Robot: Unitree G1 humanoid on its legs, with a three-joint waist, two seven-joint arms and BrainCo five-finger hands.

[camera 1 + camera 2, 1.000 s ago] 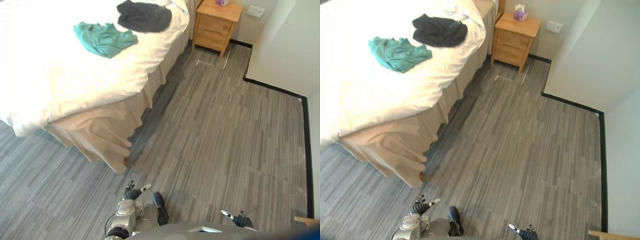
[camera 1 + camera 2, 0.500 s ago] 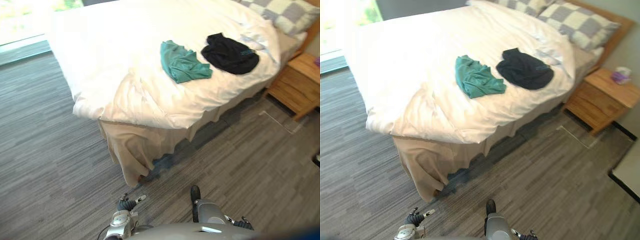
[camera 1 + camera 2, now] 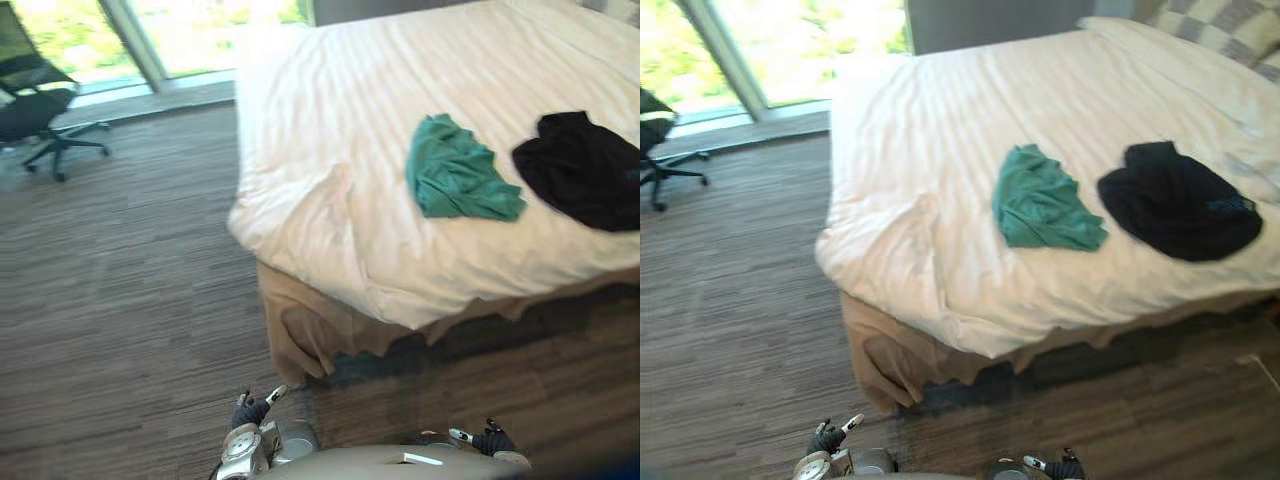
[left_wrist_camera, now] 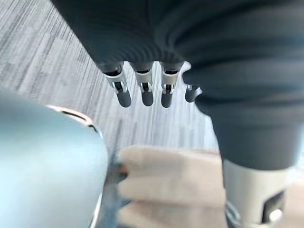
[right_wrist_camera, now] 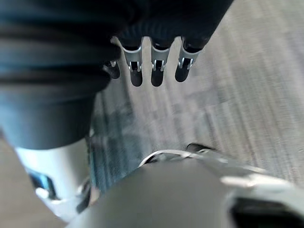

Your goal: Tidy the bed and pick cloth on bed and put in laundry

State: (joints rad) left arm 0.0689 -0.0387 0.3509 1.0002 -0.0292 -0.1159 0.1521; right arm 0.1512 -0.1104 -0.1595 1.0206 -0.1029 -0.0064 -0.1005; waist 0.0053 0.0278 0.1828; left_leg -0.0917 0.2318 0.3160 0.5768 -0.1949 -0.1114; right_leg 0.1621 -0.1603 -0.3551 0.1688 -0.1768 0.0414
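Teal cloth (image 3: pixel 1042 203), crumpled, lying on the white duvet of the bed (image 3: pixel 940 110), towards the bed's near side. A black cloth (image 3: pixel 1178 200) lies just beside it, on the side of the checked pillows (image 3: pixel 1225 25). The 2 are parted by a narrow strip of duvet. A fold creases the duvet near the corner, above the beige bed skirt (image 3: pixel 880 355).

Left hand (image 3: pixel 249 411) and right hand (image 3: pixel 490 440) hang low over the grey floor (image 3: pixel 120 300), well apart from the bed. In the wrist views the left fingers (image 4: pixel 147 95) and right fingers (image 5: pixel 156 76) are straight, spread side by side, and hold nothing.

An office chair (image 3: pixel 35 100) stands by the window (image 3: pixel 800 40), away from the work.

Step in hand, as judged: the approach to the bed, with no cloth taken up and the duvet not yet smoothed. The next move calls for closing on the bed's near edge, then raising 1 arm over the duvet. The fingers would then gather the teal cloth, which lies more squarely ahead, from above. Soft fabric will likely bunch, so a full curl is needed.
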